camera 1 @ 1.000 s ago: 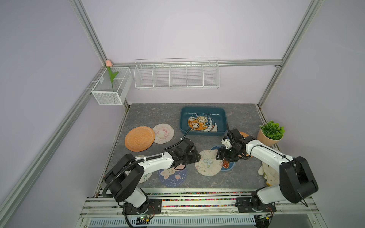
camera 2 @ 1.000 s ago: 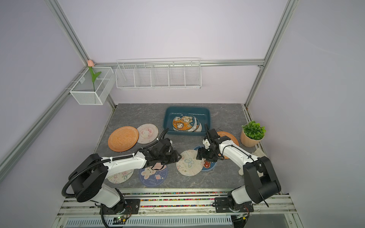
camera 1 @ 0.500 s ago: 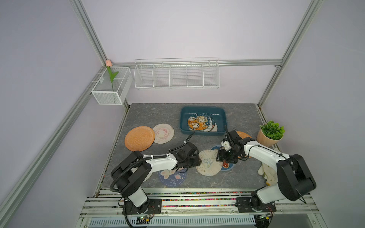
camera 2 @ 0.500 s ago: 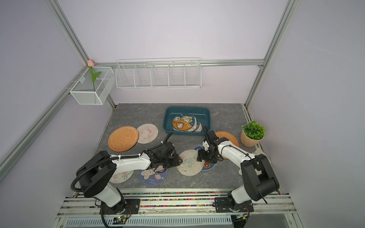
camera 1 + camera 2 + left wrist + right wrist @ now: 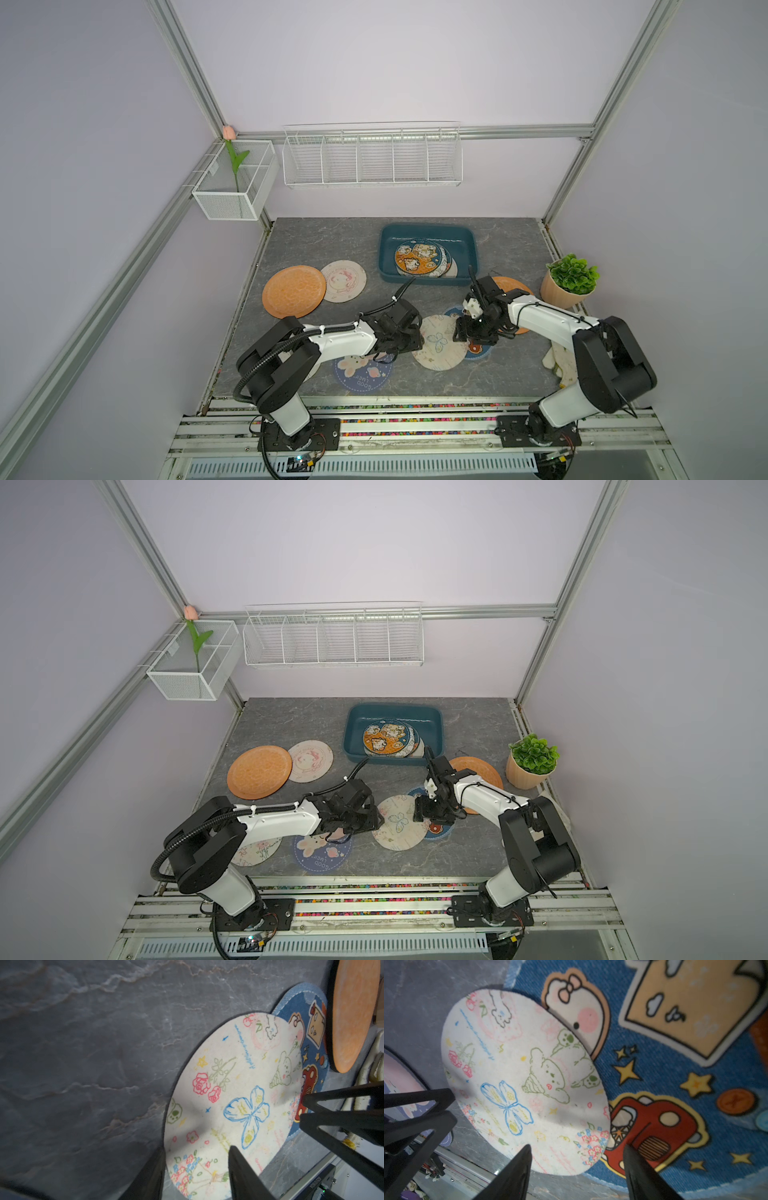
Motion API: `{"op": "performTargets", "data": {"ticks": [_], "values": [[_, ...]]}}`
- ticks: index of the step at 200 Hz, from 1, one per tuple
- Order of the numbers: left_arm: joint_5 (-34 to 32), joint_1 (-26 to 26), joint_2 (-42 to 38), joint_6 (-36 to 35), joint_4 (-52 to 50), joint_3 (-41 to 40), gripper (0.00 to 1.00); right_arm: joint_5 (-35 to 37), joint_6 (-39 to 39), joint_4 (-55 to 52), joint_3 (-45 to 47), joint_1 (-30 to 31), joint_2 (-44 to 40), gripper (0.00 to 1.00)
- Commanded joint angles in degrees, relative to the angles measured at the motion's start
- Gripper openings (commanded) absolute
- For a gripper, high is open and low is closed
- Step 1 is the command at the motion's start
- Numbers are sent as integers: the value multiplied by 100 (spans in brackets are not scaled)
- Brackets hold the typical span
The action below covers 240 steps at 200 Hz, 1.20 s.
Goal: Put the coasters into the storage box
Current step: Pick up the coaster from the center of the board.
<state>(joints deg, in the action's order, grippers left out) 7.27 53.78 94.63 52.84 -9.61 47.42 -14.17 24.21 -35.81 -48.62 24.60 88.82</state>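
A white butterfly-print coaster [image 5: 438, 349] [image 5: 232, 1084] [image 5: 519, 1076] lies flat on the table, overlapping a blue cartoon coaster [image 5: 480, 353] [image 5: 675, 1064]. My left gripper [image 5: 415, 344] [image 5: 197, 1148] is open, low at this coaster's left edge, one finger over the table, the other over the coaster. My right gripper [image 5: 466, 336] [image 5: 576, 1146] is open at the opposite edge, straddling the white rim and the blue coaster. The teal storage box [image 5: 387, 249] holds several printed coasters [image 5: 419, 257]. Other coasters lie loose: orange [image 5: 294, 291], pink-print [image 5: 344, 280], navy bunny [image 5: 361, 374], orange [image 5: 513, 286].
A potted plant [image 5: 571, 280] stands at the right edge beside a pale cloth [image 5: 561, 361]. Another coaster [image 5: 255, 850] lies partly under the left arm. A white wire rack [image 5: 372, 156] hangs on the back wall and a mesh basket [image 5: 235, 187] on the left wall.
My left gripper has slid right up to the white coaster's edge and narrowed a little. My right gripper has shifted slightly towards the coaster's other edge. No coaster has moved.
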Motion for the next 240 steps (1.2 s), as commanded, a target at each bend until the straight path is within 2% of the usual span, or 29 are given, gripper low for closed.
{"op": "performTargets", "data": {"ticks": [1,65,150,196,225,240], "values": [[-127,45,11,-48,-294,115,50,49,67,32,-40,57,91,71],[-146,54,57,-153,-643,330,50,-6,57,61,-130,106,241,70],[137,53,483,-195,-428,567,49,-77,150,189,-139,311,447,64],[125,54,461,-204,-449,558,49,-50,216,224,-135,396,452,53],[117,54,451,-210,-462,558,49,-12,220,176,-139,403,443,37],[117,49,451,-221,-461,572,49,-6,213,146,-315,409,430,25]]}}
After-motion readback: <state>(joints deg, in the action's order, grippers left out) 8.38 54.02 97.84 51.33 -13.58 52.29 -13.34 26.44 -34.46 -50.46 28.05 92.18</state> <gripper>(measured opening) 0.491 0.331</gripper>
